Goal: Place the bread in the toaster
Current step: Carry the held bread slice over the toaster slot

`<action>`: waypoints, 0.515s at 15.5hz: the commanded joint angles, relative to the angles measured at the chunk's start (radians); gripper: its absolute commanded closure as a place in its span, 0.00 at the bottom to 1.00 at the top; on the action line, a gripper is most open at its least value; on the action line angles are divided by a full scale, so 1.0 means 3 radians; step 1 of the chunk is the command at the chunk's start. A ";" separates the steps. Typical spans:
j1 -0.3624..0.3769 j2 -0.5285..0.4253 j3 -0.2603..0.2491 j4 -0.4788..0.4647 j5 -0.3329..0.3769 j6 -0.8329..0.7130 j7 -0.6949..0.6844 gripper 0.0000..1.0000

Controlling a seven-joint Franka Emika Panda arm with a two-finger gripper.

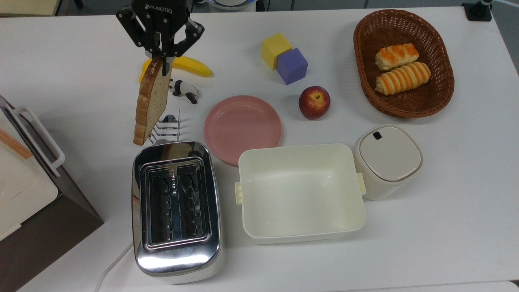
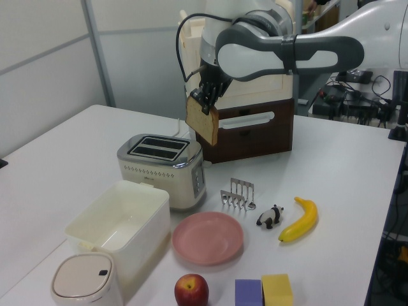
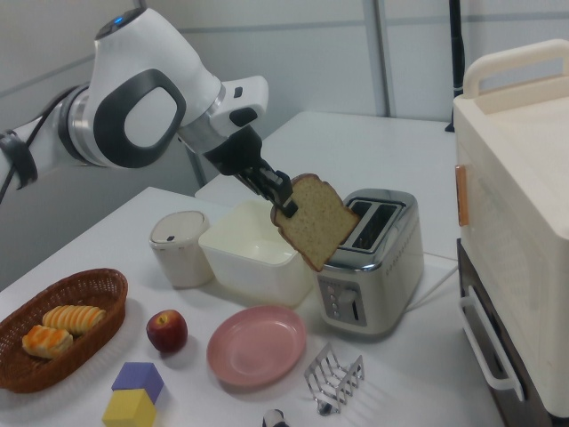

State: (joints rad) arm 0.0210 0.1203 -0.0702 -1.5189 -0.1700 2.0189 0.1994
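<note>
We see the black two-finger gripper (image 1: 163,64) clamped on the crust edge of a flat, speckled tan slice of wholemeal bread (image 1: 152,101), holding it in the air above the white table (image 1: 446,202).

In the right view the slice (image 3: 316,220) hangs tilted from the gripper (image 3: 285,203), in front of the shiny chrome two-slot toaster (image 3: 372,256) and clear of it. In the top view we find the toaster (image 1: 176,211) standing with both slots empty, its white cord (image 1: 111,265) trailing toward the top view's lower left, and the slice's lower end over a small wire toast rack (image 1: 166,127) just beyond the toaster. A round pink plate (image 1: 242,126) lies at the top view's right of the rack, with a cream rectangular plastic tub (image 1: 300,192) beside the toaster. A yellow banana (image 1: 194,67) and a small panda figurine (image 1: 184,90) lie near the gripper.
</note>
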 commanded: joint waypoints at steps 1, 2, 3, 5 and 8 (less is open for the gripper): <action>0.0037 0.0039 -0.0012 0.0134 0.0076 -0.0169 -0.0128 1.00; 0.0032 0.0039 -0.0012 0.0134 0.0081 -0.0169 -0.0143 1.00; 0.0032 0.0044 -0.0012 0.0134 0.0091 -0.0169 -0.0148 1.00; 0.0032 0.0049 -0.0017 0.0164 0.0142 -0.0169 -0.0158 1.00; 0.0032 0.0110 -0.0022 0.0251 0.0173 -0.0169 -0.0174 1.00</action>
State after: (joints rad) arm 0.0222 0.1266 -0.0682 -1.4954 -0.1425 1.9987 0.1779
